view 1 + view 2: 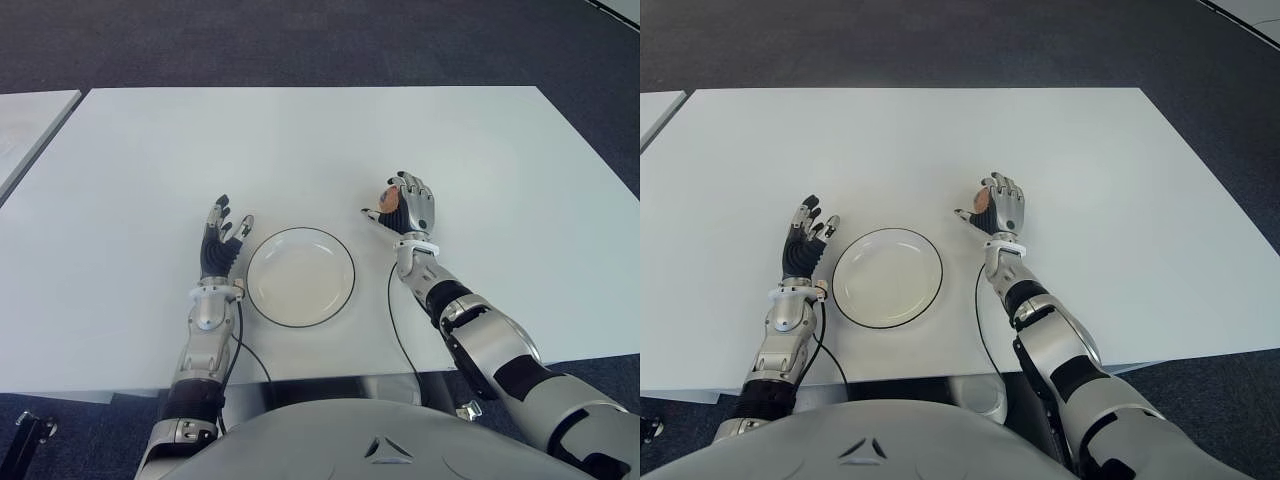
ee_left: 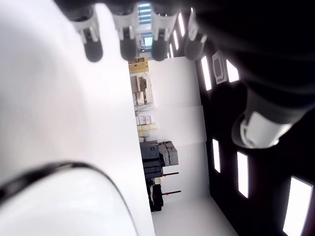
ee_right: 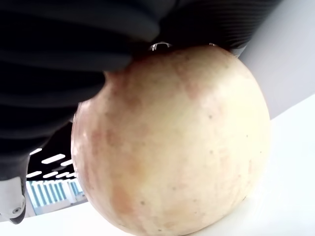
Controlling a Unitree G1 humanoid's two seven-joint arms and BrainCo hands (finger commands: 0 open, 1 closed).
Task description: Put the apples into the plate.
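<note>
A pale yellow apple with a reddish blush sits in my right hand, whose fingers curl over it just right of the plate. In the right wrist view the apple's underside is at the white table, and I cannot tell whether it touches. The white plate with a dark rim lies empty near the table's front edge, between my two hands. My left hand shows just left of the plate, fingers spread and holding nothing.
The white table stretches wide behind and to both sides of the plate. A second white table's corner shows at the far left. Dark carpet surrounds them. A black cable trails from my right wrist.
</note>
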